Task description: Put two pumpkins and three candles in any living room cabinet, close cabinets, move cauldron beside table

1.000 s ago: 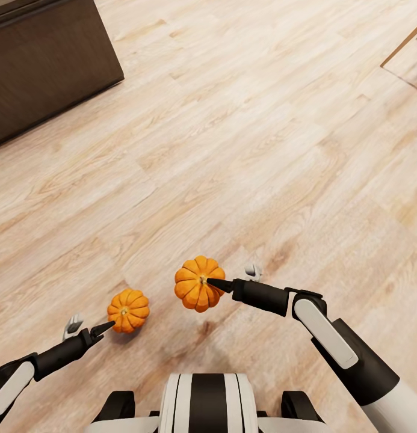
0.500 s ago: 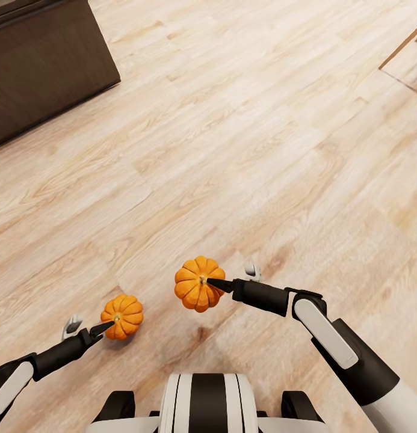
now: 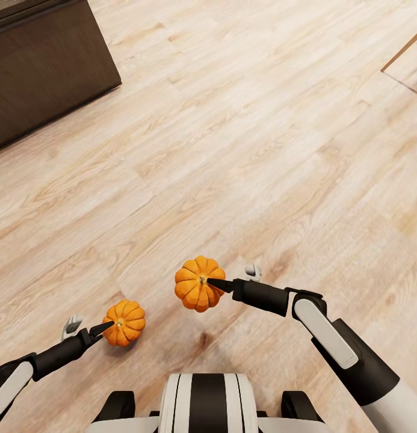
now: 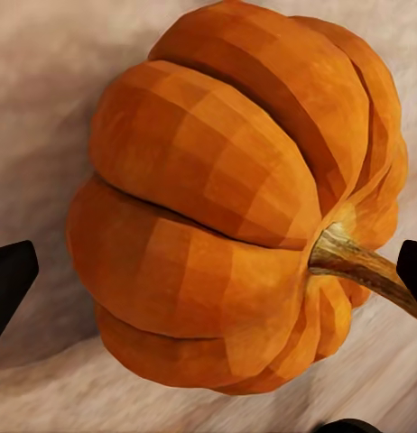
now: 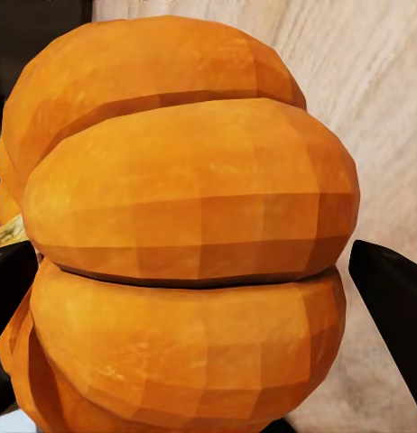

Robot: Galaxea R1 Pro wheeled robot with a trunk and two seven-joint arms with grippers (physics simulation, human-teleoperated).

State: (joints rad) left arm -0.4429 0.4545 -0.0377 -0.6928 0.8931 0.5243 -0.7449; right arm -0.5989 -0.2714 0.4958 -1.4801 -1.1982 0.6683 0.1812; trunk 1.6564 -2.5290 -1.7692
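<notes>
Two pumpkins show in the head view, one at each claw. One pumpkin (image 3: 199, 283) sits at the right claw (image 3: 215, 282), whose dark fingertip reaches across the pumpkin's top by the stem; in the right wrist view the same fruit (image 5: 186, 234) bulges between two dark fingers at either edge, which press against its ribbed sides, so that claw is closed around it. A second pumpkin (image 3: 124, 322), the smaller-looking one, is at the tip of the left claw (image 3: 103, 328), on the pale wood floor (image 3: 244, 132). In the left wrist view this pumpkin (image 4: 227, 207) lies with its brown stem pointing toward one finger, and the two dark fingers stand wide apart at the frame edges with a gap on one side; I cannot tell whether they grip it. One dark-brown cabinet (image 3: 46, 66) stands at the far left corner of the head view, well apart from both pumpkins, its front shut.
</notes>
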